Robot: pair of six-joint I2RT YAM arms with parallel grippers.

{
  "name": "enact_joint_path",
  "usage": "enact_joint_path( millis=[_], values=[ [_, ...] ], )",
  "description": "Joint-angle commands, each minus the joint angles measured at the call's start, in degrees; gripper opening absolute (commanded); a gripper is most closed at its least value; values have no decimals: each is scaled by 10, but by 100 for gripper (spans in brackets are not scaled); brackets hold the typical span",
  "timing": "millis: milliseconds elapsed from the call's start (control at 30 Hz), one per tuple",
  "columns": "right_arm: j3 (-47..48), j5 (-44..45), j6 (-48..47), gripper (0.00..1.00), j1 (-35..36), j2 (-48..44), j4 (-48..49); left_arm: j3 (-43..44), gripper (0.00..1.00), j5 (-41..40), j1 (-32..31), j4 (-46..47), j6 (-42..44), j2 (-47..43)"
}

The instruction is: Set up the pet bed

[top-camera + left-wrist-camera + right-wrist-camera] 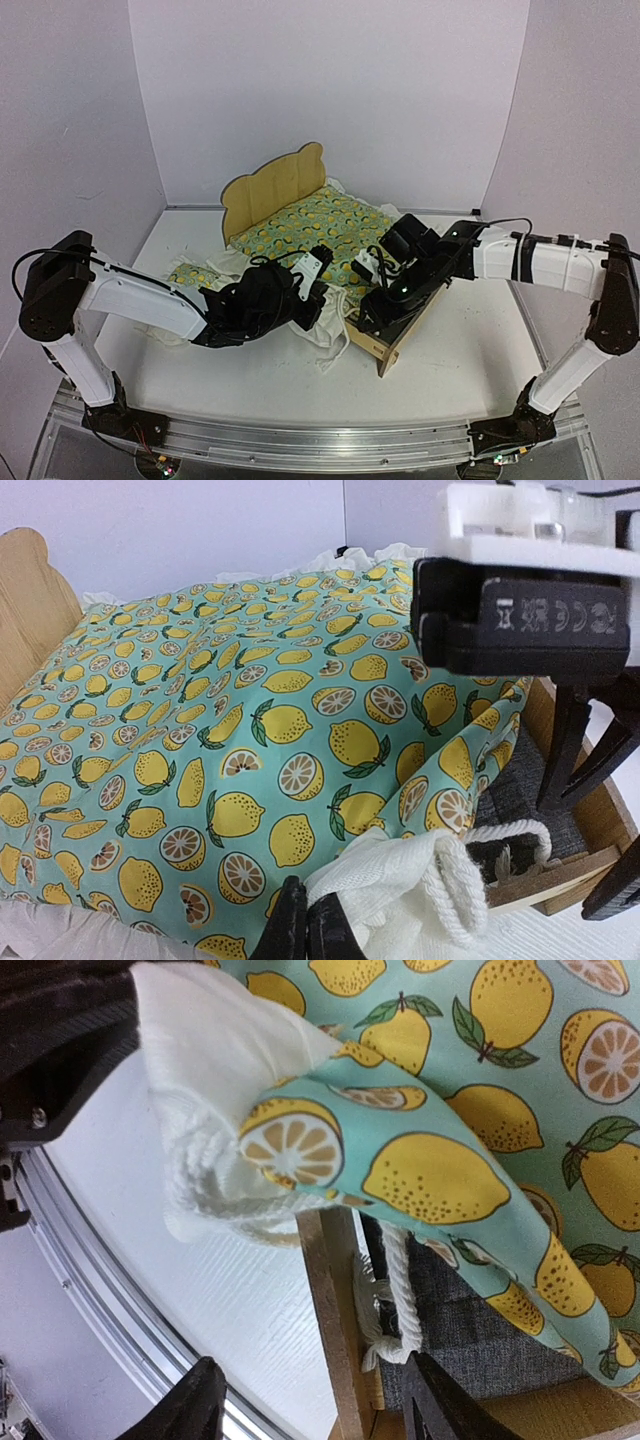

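Top external: quilt hides most pet bed; left fingers pinch corner.

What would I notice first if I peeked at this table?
The lemon quilt, bright yellow and teal, spread over the pet bed mid-table. Behind it rises a wooden headboard with bear ears. The left arm and right arm reach in at the bed's near end.
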Motion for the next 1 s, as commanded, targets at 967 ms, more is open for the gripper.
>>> enact_joint_path(
  millis=[967],
  values=[
    [-4,-10,8,48,27,116,54,21,0,11,14,-7,-2,12]
  ],
)
